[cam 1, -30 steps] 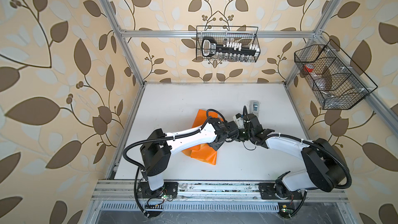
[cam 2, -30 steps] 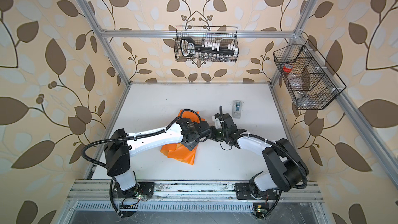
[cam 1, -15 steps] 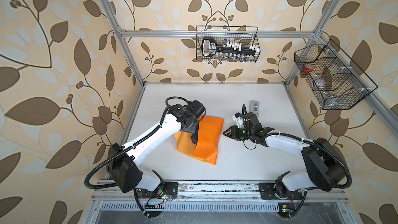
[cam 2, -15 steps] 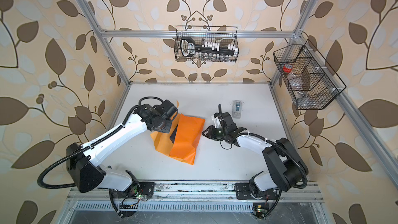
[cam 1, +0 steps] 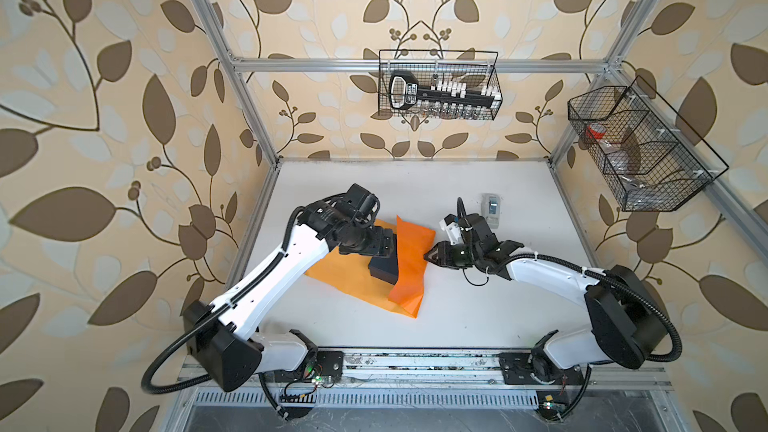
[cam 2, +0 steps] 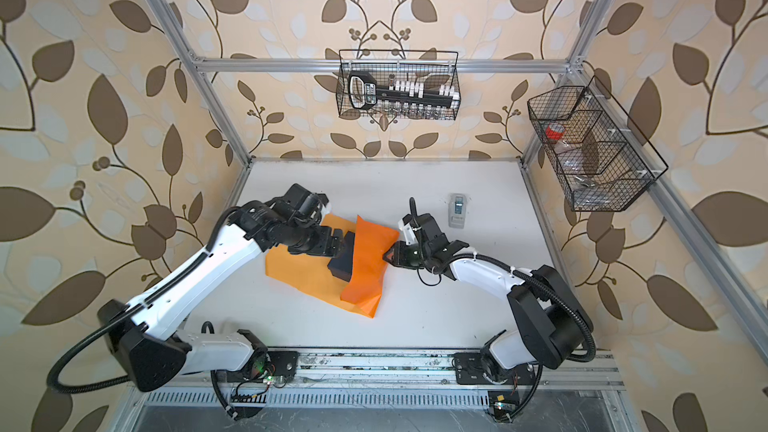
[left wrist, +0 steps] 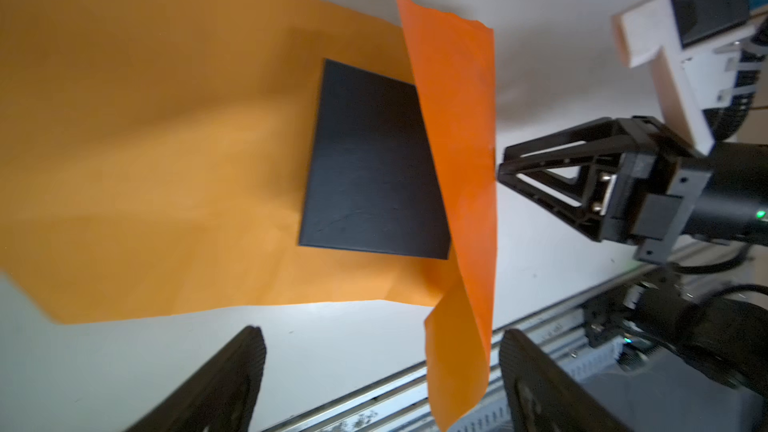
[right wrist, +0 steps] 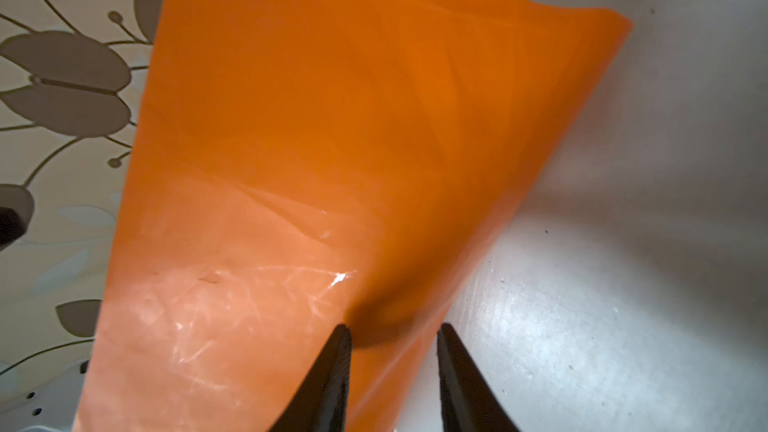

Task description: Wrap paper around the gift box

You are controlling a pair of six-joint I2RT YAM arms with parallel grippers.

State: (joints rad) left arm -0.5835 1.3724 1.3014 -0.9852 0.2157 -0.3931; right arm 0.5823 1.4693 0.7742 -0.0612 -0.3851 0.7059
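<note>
Orange paper (cam 1: 345, 280), black gift box (cam 1: 383, 271)

My white surface (cam 1: 415, 184) sits inside an aluminium frame (cam 1: 311, 64), with beige leaf-patterned wallpaper (cam 1: 104, 76) around it. One black wire basket (cam 1: 496, 76) hangs behind the surface, another (cam 1: 660, 197) to its right.

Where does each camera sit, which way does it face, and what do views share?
Both top views: high overhead, looking down on the table, left arm and right arm whole.
Left wrist: on the left arm, looking past the open left end effector at the gift box on the paper; right end effector shows too.
Right wrist: on the right arm, close on the raised paper flap, own fingertips showing.
Shared: every view shows the paper.
</note>
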